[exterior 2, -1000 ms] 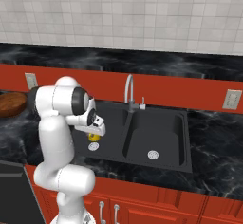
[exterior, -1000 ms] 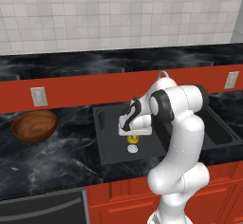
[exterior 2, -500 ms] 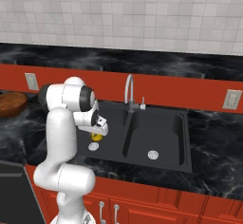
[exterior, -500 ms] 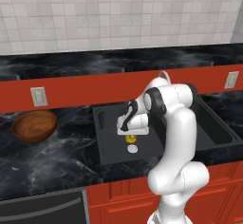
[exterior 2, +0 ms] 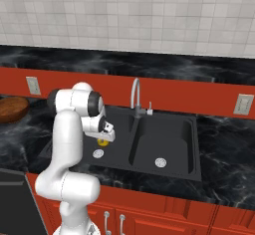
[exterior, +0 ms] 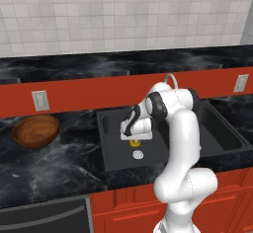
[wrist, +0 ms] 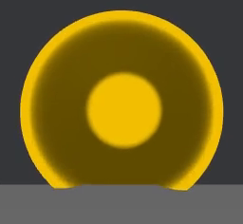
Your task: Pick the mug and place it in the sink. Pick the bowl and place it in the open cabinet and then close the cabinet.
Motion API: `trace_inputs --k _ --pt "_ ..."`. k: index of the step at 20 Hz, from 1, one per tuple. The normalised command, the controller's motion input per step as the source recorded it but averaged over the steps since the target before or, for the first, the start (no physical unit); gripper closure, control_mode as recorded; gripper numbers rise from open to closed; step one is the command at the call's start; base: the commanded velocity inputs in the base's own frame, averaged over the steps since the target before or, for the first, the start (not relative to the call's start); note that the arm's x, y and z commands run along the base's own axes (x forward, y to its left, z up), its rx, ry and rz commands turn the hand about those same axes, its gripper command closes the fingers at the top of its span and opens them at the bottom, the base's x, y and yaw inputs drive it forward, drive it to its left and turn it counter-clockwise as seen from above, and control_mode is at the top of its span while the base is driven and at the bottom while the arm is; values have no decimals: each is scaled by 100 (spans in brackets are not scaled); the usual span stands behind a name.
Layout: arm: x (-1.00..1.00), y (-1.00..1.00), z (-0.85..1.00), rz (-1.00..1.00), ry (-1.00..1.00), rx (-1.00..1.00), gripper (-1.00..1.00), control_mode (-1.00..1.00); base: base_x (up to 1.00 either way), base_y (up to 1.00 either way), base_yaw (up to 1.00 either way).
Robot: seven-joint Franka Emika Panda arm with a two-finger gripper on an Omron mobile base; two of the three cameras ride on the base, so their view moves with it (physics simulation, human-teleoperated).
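Mug (wrist: pixel 122 107) directly below the claw (exterior: pixel 134 139), open mouth facing straight up along the claw's axis, low inside the sink (exterior: pixel 111 148), over its left basin near the round drain. Cannot tell whether the claw grips the mug or has let go; fingertips hidden. Bowl (exterior: pixel 35 131) well apart, on the bench near the left edge, away from the sink's left rim.

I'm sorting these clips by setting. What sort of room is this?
A rendered home kitchen, most likely. A black double sink with a curved faucet is set into a dark marble counter, with red lower cabinets below and a white tiled wall behind.
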Motion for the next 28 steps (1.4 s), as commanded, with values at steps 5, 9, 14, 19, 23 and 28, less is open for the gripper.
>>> trace_inputs --k 5,9,14,19,23,28 --pt "23 0 -22 0 0 0 -100 -100 0 0 0" --pt "-7 -1 0 0 -7 0 -100 -100 0 0 0" --pt "-26 -3 7 0 -11 0 -100 -100 0 0 0" --pt "-28 0 15 0 -6 0 -100 -100 0 0 0" --pt "-42 0 63 0 -11 0 -100 -100 0 0 0" --pt "-31 0 88 0 -7 1 -100 -100 0 0 0"
